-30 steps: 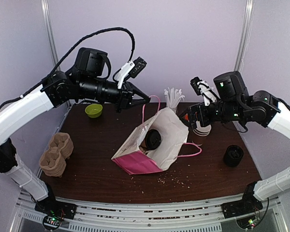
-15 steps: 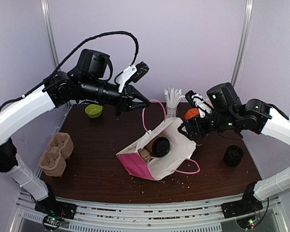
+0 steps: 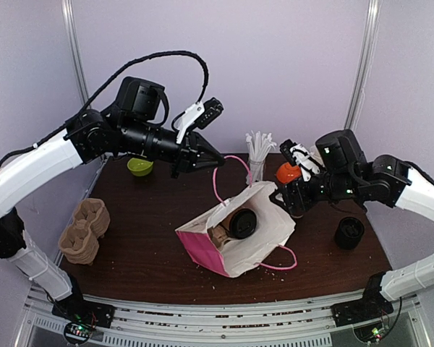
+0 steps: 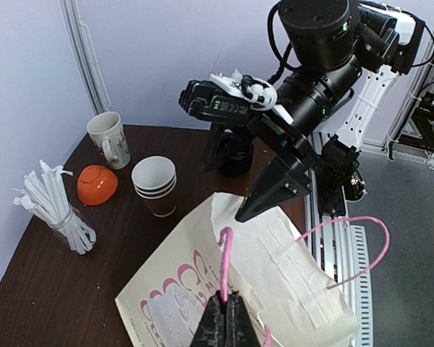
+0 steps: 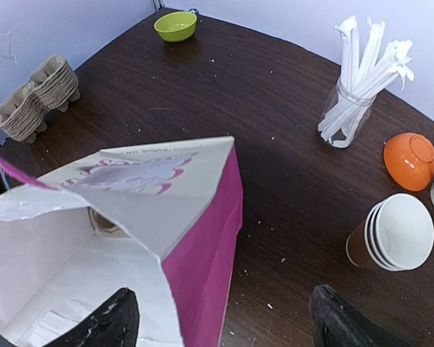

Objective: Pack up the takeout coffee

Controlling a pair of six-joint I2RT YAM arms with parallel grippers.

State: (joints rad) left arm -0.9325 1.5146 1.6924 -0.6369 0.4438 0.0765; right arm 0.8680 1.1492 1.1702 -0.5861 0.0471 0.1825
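Dark brown table (image 3: 141, 242), lilac walls (image 3: 275, 58), left tool (image 4: 226, 309) pinching pink handle (image 4: 223, 260), right tool (image 5: 221, 302) wide.

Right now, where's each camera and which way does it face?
Top external: above and behind the bases, looking down on the table; both arms show, flanking the bag.
Left wrist: on the left arm, facing the right arm; left gripper shows, shut on the pink handle.
Right wrist: on the right arm, facing left across the bag; right gripper shows, open.
Both wrist views share the straws and orange bowl.
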